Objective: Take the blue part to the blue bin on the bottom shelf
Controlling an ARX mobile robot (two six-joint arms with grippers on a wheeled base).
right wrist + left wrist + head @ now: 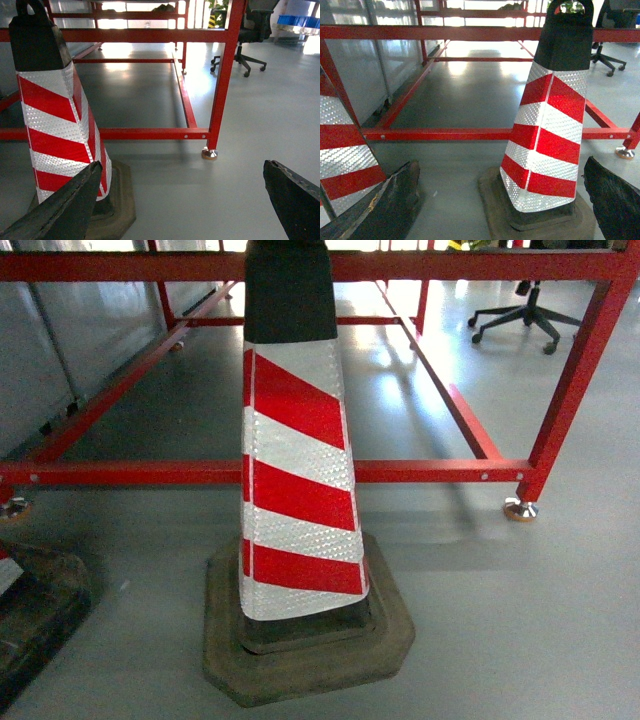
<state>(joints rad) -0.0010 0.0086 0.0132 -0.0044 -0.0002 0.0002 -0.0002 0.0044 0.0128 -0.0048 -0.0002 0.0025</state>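
Two striped cones [297,480] on grey floor [520,630]

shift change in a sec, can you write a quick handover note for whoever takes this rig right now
Left gripper: open, nothing between its fingers.
Right gripper: open, empty as well.
Job's things: no blue part or bottom shelf shows in any view, but what look like blue bins show in the far background of the right wrist view. The rig faces a red and white traffic cone on its dark base, in front of a red steel frame on a grey floor. A second cone stands to the left. An office chair is in the background.
Done: nothing visible.
Left: find the rack, then pick and place the part.
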